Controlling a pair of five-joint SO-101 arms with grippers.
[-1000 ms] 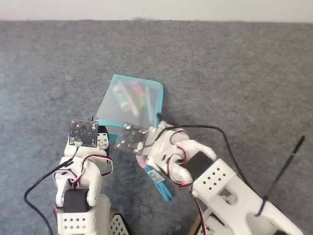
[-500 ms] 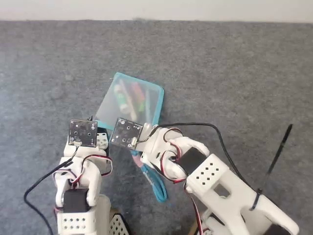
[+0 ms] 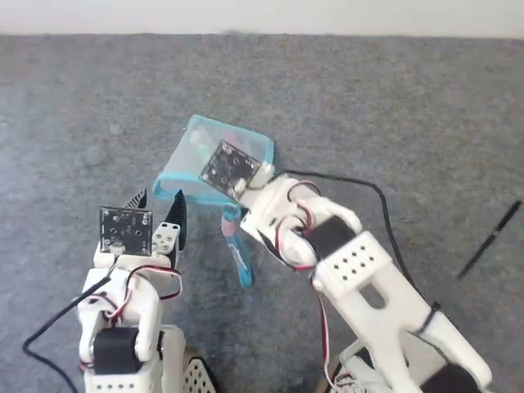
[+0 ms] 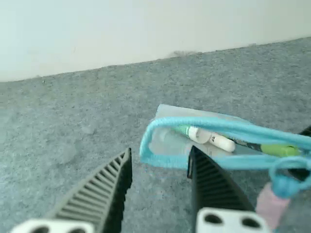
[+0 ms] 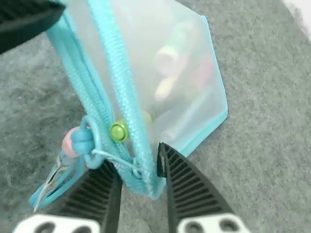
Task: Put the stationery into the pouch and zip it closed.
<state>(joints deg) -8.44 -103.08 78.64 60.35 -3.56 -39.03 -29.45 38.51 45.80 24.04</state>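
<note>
Since the stationery (image 5: pixel 167 73) sits inside the pouch (image 5: pixel 141 34), I'm on zipping.
My right hand (image 5: pixel 136 158) seems clamped on its zip edge (image 5: pixel 124 87); my left hand (image 4: pixel 159 153) gapes empty and next must brace the pouch.

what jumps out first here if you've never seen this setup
A translucent, teal-edged pouch with markers showing through it sits mid-table on the grey carpet. The right gripper is clamped on its zipper end, next to a pink and blue pull charm. The left gripper stands open just short of the pouch's other corner.
</note>
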